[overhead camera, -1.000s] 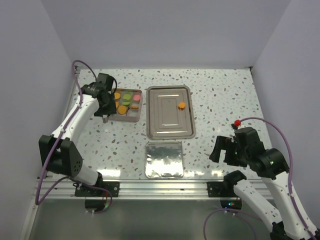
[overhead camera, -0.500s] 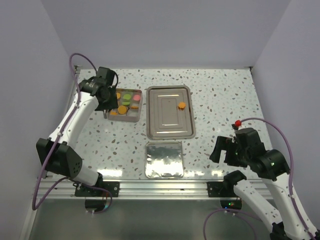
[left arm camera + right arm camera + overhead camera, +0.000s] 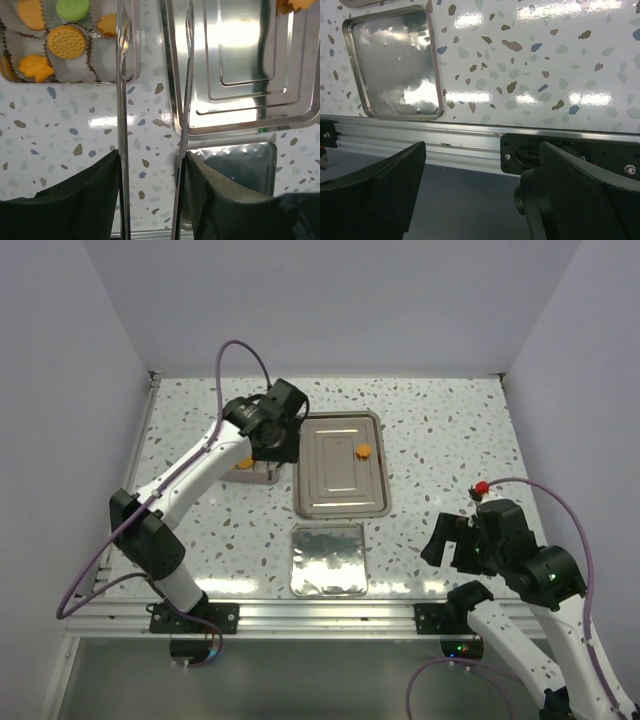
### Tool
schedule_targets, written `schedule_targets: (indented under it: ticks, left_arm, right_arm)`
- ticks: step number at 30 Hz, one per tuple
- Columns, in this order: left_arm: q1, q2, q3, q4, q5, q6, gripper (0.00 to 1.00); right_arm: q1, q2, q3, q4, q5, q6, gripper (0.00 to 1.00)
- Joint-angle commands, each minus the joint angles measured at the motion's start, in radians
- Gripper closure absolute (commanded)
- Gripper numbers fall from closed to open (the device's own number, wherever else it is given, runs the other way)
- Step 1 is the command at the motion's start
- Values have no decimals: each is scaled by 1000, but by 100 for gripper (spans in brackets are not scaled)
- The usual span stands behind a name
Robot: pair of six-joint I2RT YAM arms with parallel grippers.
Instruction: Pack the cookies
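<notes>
The left gripper's fingers (image 3: pixel 122 150) stand partly apart. Only bare table and the rims of 2 containers show between them, so they look empty, though their tips run off the top of the wrist view. They hang over the strip of table between the box (image 3: pixel 75 80) and the large metal tray (image 3: pixel 240 117).

The right gripper (image 3: pixel 475 200) is spread wide with nothing in it, parked over the table's near edge, well away from the work.

Most of the cookies (image 3: pixel 66 41) already sit in the box's paper-lined cups. At least 5 show there in the left wrist view, orange apart from 1 green. From above the arm hides most of the box.

Only 1 orange cookie (image 3: pixel 364 450) can be seen on the tray, right of its middle, so packing looks almost finished.

What seems left is that cookie, and perhaps closing up: a small flat metal piece (image 3: pixel 328 558), probably the lid, lies apart, near the front edge.
</notes>
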Motion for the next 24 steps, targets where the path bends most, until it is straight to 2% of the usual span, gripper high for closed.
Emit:
schedule_targets:
  ticks: [1,11,16,24]
  left_arm:
    - [-74,33,32,67,26,-46,44]
    - [-194,216,70,195,134,-83,44]
    - [-210,316,142,224,181,-71,44]
    - [-210,452,300,184,189,-40,44]
  right_arm:
    - [4,-23,53,-63,37,13,1]
    - [4,1,84,-63,79,-7,1]
    - [4,18,88,-51,96,-24,1]
    - [4,49,93,-31,125,-49,1]
